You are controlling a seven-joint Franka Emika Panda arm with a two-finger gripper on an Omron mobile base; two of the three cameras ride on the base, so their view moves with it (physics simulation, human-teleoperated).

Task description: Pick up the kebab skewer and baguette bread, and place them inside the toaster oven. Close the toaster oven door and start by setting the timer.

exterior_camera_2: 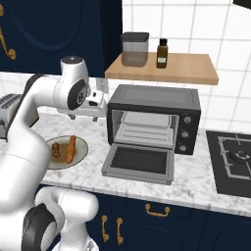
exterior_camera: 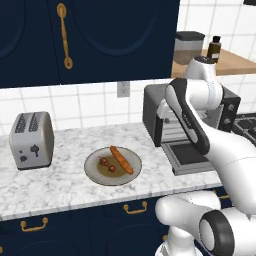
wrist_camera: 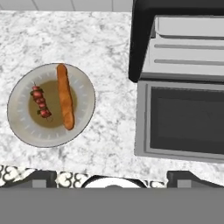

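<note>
A grey plate (wrist_camera: 22,127) on the marble counter carries the kebab skewer (wrist_camera: 40,103) with its dark red chunks. The orange-brown baguette bread (wrist_camera: 65,96) lies right beside it. Both also show in the left base view, the skewer (exterior_camera: 106,164) and the baguette (exterior_camera: 121,159). The black toaster oven (exterior_camera_2: 154,100) stands to the right, its door (exterior_camera_2: 139,162) dropped flat and the cavity showing a rack. My gripper (exterior_camera_2: 84,116) hangs high above the counter between plate and oven, open and holding nothing. In the hand view its fingertips (wrist_camera: 41,177) sit far apart.
A silver two-slot toaster (exterior_camera: 32,140) stands at the counter's left. A wooden shelf (exterior_camera_2: 196,71) above the oven carries a jar (exterior_camera_2: 134,49) and a brown bottle (exterior_camera_2: 162,53). A black cooktop (exterior_camera_2: 235,157) lies right of the oven. Dark blue cabinets hang overhead.
</note>
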